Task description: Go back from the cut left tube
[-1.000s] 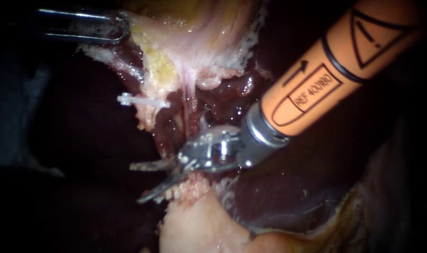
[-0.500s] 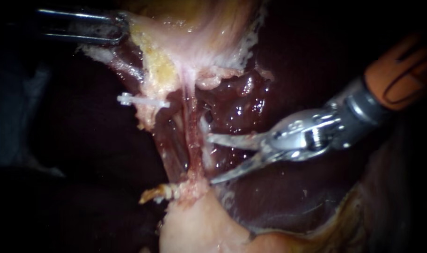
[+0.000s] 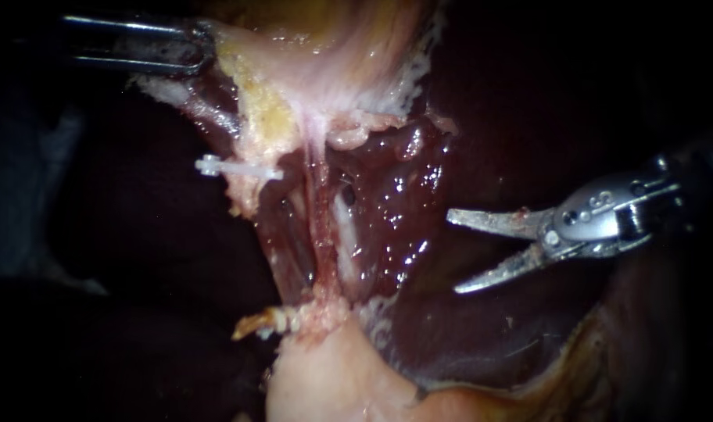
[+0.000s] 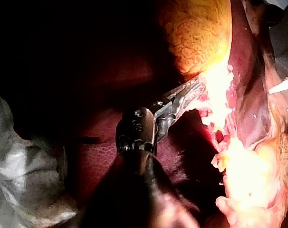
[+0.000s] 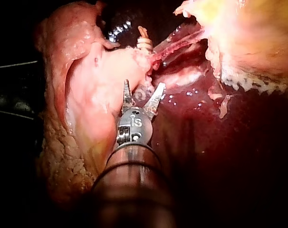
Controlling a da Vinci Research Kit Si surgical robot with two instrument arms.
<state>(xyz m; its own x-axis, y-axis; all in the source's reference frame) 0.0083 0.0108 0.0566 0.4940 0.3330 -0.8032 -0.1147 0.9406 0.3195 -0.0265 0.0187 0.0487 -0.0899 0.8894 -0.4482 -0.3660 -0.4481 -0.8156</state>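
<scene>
My right instrument (image 3: 455, 252) comes in from the right with its two thin blades open. It hangs over dark liver, well clear of the tubes, and holds nothing. One tube is parted: its upper stump carries a white clip (image 3: 239, 168), and its frayed lower stump (image 3: 259, 320) lies by the pale tissue below. Another tube (image 3: 322, 227) still runs intact between them. In the right wrist view the open blades (image 5: 142, 94) stand short of the tubes (image 5: 178, 42). My left instrument (image 3: 202, 47) is shut on the gallbladder's edge (image 3: 239, 55), also seen in its own view (image 4: 191, 90).
Dark red liver (image 3: 481, 336) fills the lower right under the right instrument. A pale fatty mound (image 3: 333, 375) sits at the bottom centre. The yellowish gallbladder wall (image 4: 201, 38) rises ahead of the left instrument's jaws. White drape (image 4: 20, 171) lies beside the left shaft.
The right instrument has drawn back to the right, from the tubes out over the liver, its blades staying open. The left instrument and the held tissue have not moved.
</scene>
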